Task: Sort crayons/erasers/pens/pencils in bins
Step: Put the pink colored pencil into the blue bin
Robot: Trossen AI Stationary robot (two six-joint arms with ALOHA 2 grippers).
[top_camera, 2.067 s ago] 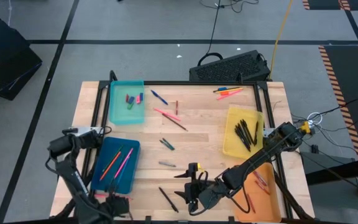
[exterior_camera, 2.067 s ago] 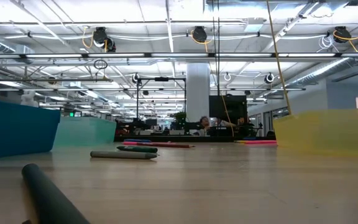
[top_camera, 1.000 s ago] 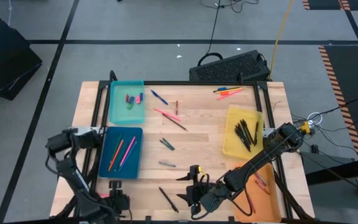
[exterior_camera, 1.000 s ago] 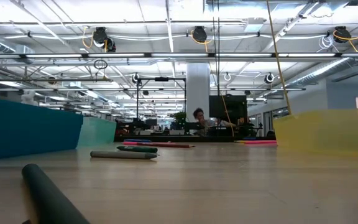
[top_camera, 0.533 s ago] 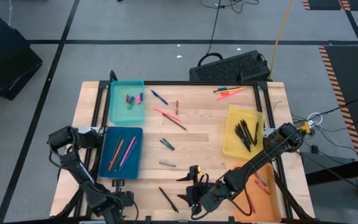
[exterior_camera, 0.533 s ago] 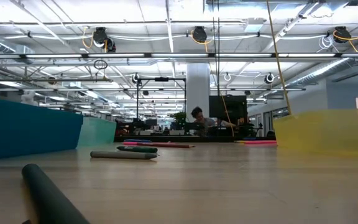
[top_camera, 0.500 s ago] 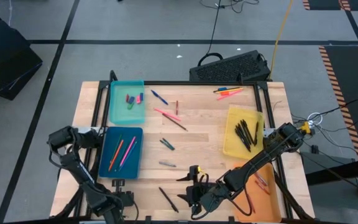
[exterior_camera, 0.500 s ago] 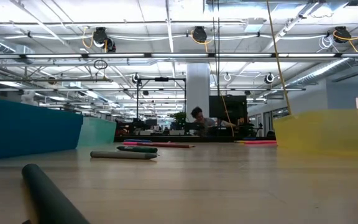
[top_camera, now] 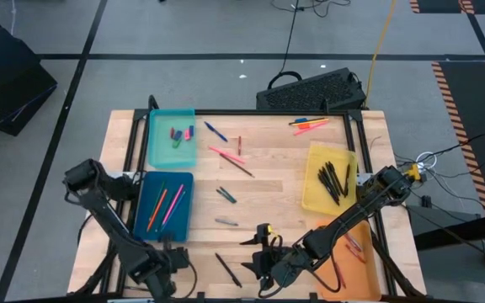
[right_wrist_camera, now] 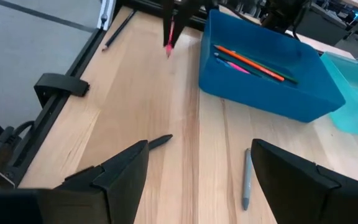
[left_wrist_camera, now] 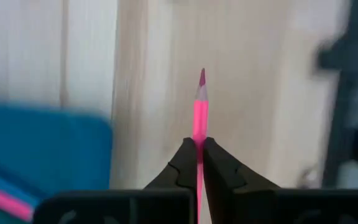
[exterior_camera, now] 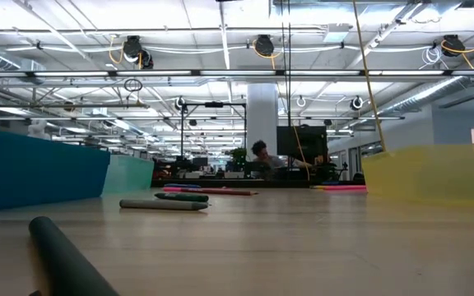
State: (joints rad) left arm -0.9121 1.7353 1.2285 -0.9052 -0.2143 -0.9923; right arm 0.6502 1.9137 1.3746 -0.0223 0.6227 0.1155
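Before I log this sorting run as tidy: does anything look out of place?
Yes. The teal bin, holding erasers, also contains a green stick, which looks missorted. Loose sticks lie scattered on the table. The left gripper holds a pink pencil.

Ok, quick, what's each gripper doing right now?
Left gripper: shut on a pink pencil.
Right gripper: open, holding nothing.

high: straight down, far | low: tabletop level, facing room | wrists: close, forward | shared: dark blue translucent plastic bin (top_camera: pixel 164 206)
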